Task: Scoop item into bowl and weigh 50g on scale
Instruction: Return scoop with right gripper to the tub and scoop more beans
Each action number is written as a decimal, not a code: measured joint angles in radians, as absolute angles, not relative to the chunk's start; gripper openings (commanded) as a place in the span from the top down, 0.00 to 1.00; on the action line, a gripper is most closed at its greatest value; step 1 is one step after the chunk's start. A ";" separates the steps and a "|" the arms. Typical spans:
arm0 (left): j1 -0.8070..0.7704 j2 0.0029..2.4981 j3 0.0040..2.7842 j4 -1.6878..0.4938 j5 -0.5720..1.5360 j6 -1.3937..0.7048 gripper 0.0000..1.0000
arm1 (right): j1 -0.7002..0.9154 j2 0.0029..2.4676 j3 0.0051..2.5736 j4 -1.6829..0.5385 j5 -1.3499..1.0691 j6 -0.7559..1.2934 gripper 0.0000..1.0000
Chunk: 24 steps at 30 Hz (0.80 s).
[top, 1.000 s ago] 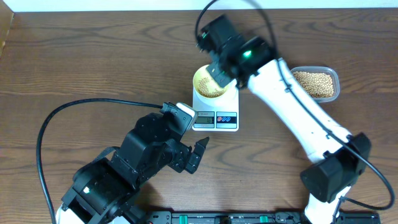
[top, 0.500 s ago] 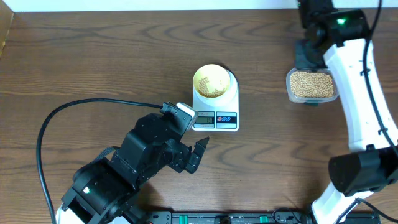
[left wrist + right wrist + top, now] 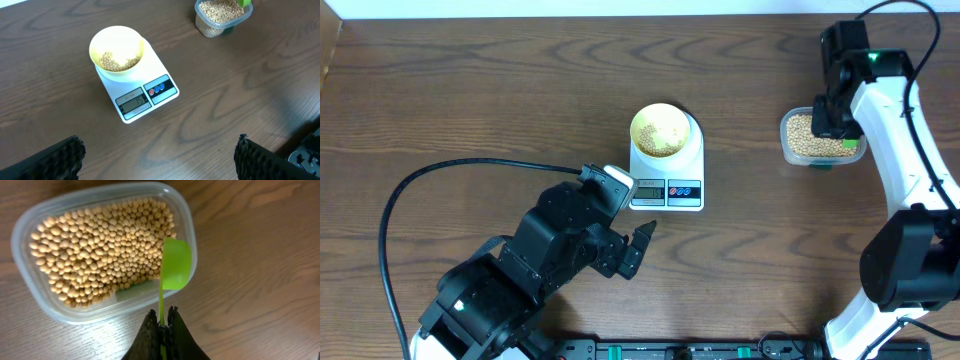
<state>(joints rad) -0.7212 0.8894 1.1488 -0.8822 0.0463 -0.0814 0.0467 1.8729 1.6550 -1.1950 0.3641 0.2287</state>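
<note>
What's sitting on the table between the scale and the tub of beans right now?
Nothing. The stretch of table between the scale and the tub is bare wood, as both the overhead and left wrist views show.

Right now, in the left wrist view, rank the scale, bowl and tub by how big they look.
1. scale
2. bowl and tub: they look alike; the tub is farther off and cut by the top edge, so unranked.
</note>
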 measured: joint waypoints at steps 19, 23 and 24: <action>-0.721 0.889 1.149 -0.883 0.046 -0.081 0.02 | -0.068 1.873 1.500 -1.018 0.046 0.210 0.99; -0.721 0.889 1.149 -0.883 0.046 -0.081 0.02 | -0.142 1.873 1.499 -1.013 -0.101 0.174 0.99; -0.721 0.889 1.149 -0.883 0.046 -0.081 0.02 | -0.163 1.873 1.497 -1.012 -0.138 0.164 0.99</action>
<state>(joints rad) -0.7212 0.8894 1.1488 -0.8825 0.0463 -0.0814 -0.1627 1.8729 1.4975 -1.0122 -0.1379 0.1642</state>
